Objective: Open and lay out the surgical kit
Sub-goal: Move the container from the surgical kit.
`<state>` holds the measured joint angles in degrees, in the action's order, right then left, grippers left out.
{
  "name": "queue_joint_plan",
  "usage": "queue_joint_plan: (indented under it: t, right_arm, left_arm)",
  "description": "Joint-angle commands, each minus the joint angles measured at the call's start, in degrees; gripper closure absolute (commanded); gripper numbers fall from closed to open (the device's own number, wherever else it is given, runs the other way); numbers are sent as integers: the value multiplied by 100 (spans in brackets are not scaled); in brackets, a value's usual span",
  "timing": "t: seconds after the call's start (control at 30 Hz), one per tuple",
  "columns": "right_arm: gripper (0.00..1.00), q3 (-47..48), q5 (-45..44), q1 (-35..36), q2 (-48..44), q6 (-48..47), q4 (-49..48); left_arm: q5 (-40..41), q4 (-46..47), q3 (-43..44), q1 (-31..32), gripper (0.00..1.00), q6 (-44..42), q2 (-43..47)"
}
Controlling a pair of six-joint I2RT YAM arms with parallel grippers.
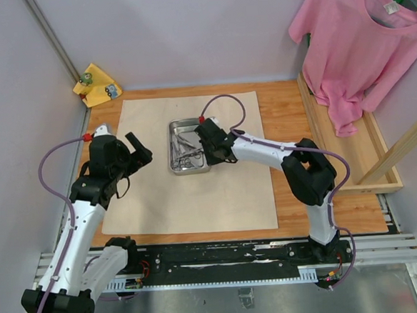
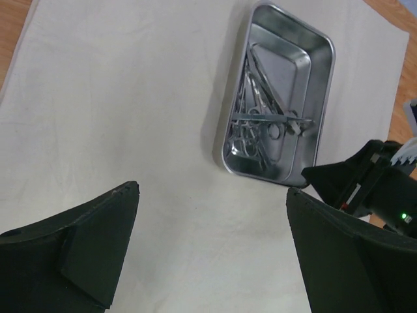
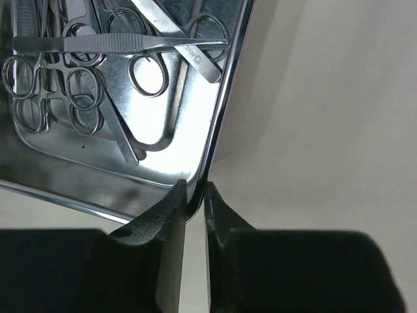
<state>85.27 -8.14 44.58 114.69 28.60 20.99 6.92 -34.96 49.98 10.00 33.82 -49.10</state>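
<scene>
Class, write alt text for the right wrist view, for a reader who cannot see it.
The right gripper pinches the rim of a shiny steel tray near its corner. Ring-handled forceps and slim tweezers lie jumbled inside, and the tray rests on a beige cloth.

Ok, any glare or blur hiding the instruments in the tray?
Right wrist: glare whitens the tray floor near the right fingers, but the tweezers are sharp. Left wrist: even light, left fingers slightly soft. Top external: instruments too small to separate.
</scene>
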Motion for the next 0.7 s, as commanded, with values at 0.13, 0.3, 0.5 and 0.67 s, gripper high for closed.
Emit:
queue_joint_plan:
  t: [0.13, 0.3, 0.5, 0.67]
  right_arm:
    - [94, -661, 98, 1097, -563, 900, 47]
    - [99, -1063, 7, 1638, -615, 1713, -90]
    - [99, -1458, -421, 2151, -745, 2615, -160]
    - [99, -1842, -770, 2375, -1007, 3191, -233]
  left_arm:
    - [54, -273, 260, 26, 1, -104, 188]
    - [47, -304, 199, 28, 1, -95, 297]
    - [10, -362, 215, 26, 1, -112, 366]
    - [-29, -362, 156, 28, 1, -138, 393]
